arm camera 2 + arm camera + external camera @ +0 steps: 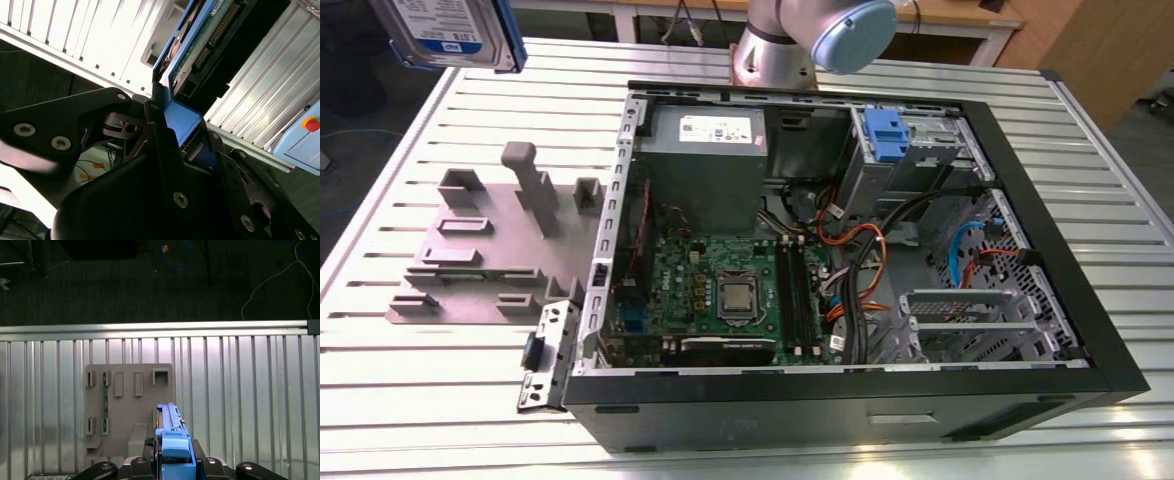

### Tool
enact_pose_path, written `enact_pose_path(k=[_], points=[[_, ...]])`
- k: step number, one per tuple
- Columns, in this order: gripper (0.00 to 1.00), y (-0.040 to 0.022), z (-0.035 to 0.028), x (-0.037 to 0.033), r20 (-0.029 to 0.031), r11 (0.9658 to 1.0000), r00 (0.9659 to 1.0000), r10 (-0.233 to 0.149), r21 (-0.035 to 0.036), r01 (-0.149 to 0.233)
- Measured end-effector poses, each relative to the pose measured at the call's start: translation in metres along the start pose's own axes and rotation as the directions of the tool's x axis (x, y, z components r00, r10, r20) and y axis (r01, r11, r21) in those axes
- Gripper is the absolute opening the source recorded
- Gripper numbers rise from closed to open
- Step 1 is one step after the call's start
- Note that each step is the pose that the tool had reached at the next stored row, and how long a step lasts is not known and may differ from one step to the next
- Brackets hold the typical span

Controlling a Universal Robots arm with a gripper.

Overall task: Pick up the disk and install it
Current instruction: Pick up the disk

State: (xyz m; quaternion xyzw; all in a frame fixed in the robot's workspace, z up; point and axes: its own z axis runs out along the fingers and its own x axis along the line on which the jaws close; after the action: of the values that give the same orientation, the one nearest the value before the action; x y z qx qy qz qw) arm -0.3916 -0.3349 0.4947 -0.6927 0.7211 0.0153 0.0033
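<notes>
Disk in hand, high above grey fixture on table

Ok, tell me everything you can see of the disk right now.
The disk is a flat silver-metal drive with a blue-and-white label and blue plastic rails. In the exterior view it hangs in the air at that view's upper left, apart from the open computer case. The second wrist view shows its green circuit board and connector pins. The tool is clamped on its blue rail end.
</notes>
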Motion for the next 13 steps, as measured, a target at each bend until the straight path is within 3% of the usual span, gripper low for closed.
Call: enact_pose_path(k=[13], points=[[0.37,-0.0083,-0.0001,-0.0003,0.0000,1.0000,1.0000,0.000,0.0001,0.000]])
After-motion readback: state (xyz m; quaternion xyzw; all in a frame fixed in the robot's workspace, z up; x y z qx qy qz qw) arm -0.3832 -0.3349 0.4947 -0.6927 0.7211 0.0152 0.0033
